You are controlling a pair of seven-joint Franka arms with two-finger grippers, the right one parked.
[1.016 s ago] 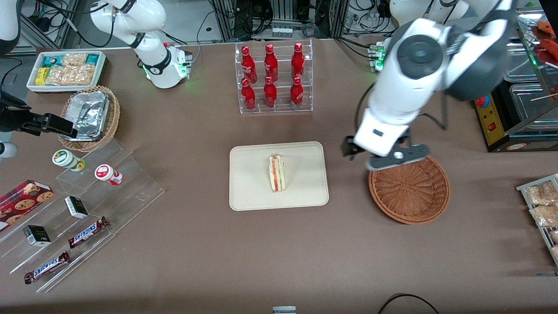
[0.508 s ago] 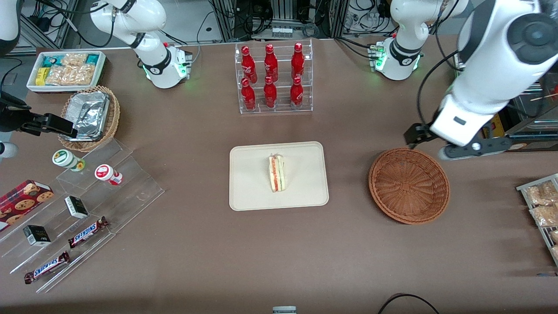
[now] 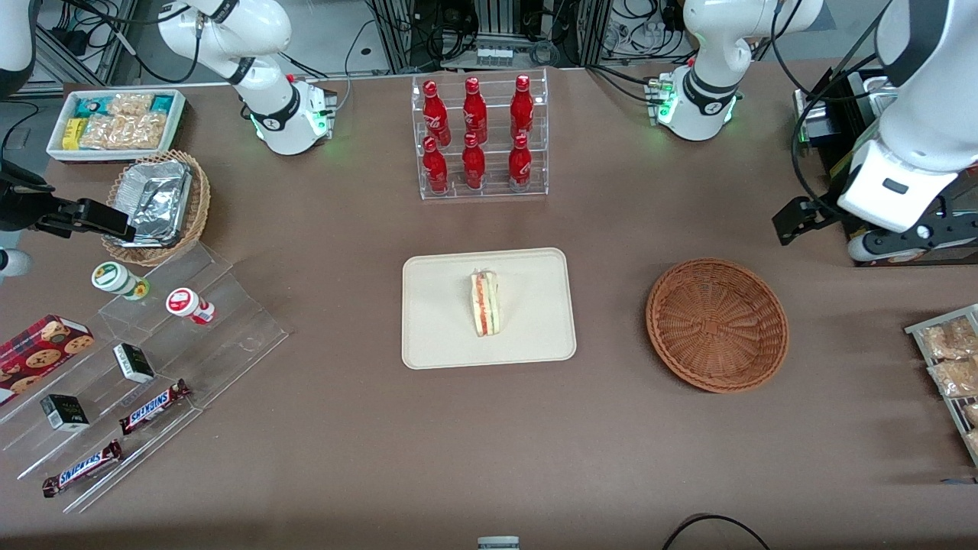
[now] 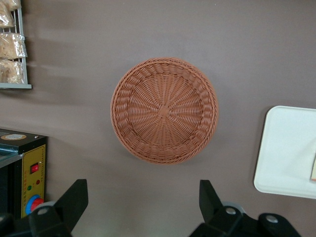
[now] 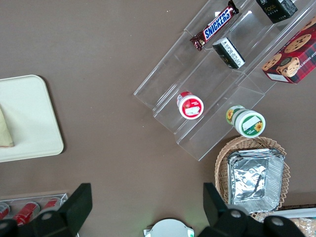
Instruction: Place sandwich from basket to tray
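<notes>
Item: sandwich — lies on the tray, about mid-tray, its long axis running from the camera-near rim toward the bottle rack, filling edge up. We count it as delivered; the basket holds nothing.

Item: gripper — released, fingers spread wide with nothing between them. It hangs high over the working arm's end of the table, farther from the front camera than the basket and well apart from it; in the wrist view the basket sits wholly clear of the fingers.

Relation: from the gripper, the basket comes first and the tray lies past it toward the parked arm's end, so the sandwich is the farthest of the three. The working arm is nearer the basket than the tray.

Edges and room: bare brown table separates tray and basket — neither touches the other. A control box and a snack rack stand near the arm at the table's end; we judge these the only things to mind if the arm goes on to park.
</notes>
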